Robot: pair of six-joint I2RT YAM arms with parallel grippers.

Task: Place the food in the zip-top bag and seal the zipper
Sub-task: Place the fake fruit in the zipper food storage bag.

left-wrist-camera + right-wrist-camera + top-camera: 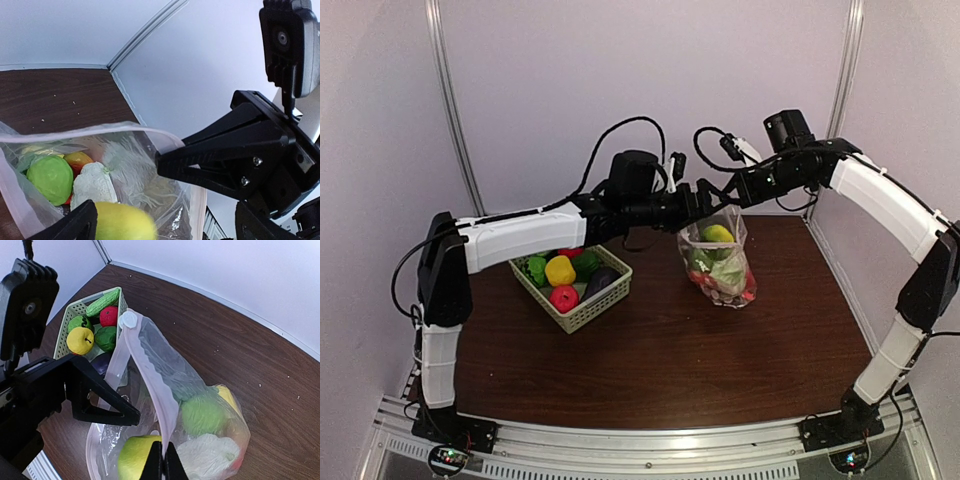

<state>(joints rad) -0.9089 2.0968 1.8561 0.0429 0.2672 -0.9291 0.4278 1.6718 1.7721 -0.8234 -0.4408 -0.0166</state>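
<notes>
Zip-top bag [720, 265] rim clamped in right tool [163, 465], left tool [162, 225] apart (over open mouth)

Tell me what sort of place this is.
Probably a robot test cell: two arms bolted to a rail beside a wooden table, plain white panel walls, toy food in a basket.

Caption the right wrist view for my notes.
Right gripper pinches the rim of the open zip-top bag, toy food inside, more in the green basket behind.

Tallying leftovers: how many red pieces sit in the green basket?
2: one red piece at the basket's near rim, another red piece at its far rim; more may hide.
</notes>
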